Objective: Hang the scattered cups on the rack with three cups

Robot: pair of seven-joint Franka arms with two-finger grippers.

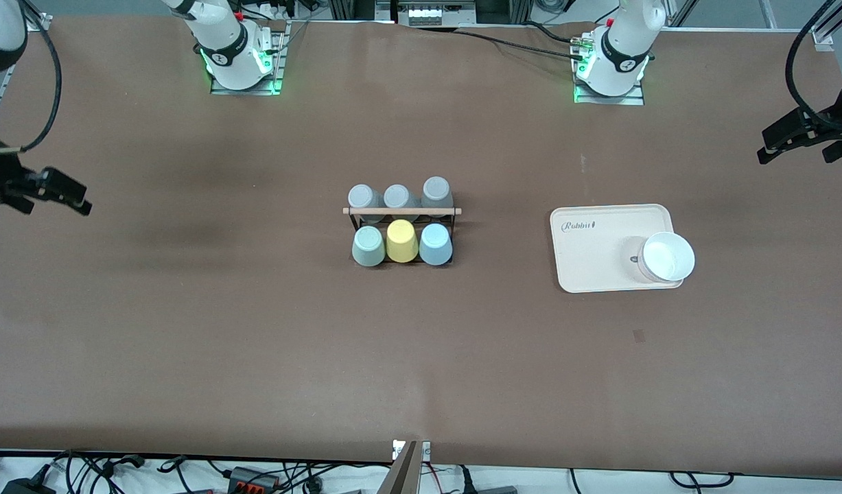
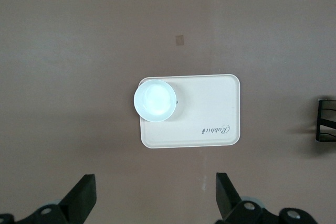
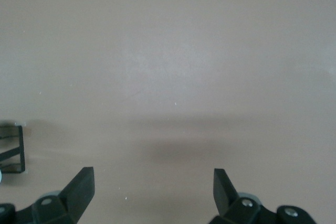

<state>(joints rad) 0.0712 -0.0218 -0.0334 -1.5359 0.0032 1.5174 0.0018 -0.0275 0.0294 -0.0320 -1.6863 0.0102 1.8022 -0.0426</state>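
Cups sit inverted on the rack (image 1: 401, 211) at mid-bench: mint cup (image 1: 368, 246), yellow cup (image 1: 401, 241), blue cup (image 1: 435, 244) in the nearer row, three grey cups (image 1: 397, 197) in the farther. Smooth tapered plastic, black wire frame, wooden rod crosswise. Nothing looks left to hang. White bowl (image 1: 666, 257) on cream tray (image 1: 609, 237). Left hand (image 1: 801, 134) waits and right hand (image 1: 40, 189) moves, both released, over opposite bench ends, about equally distant.

Six cups (image 1: 401, 223) on rack (image 1: 401, 212); bowl (image 1: 667, 257) on tray (image 1: 592, 254) beside.
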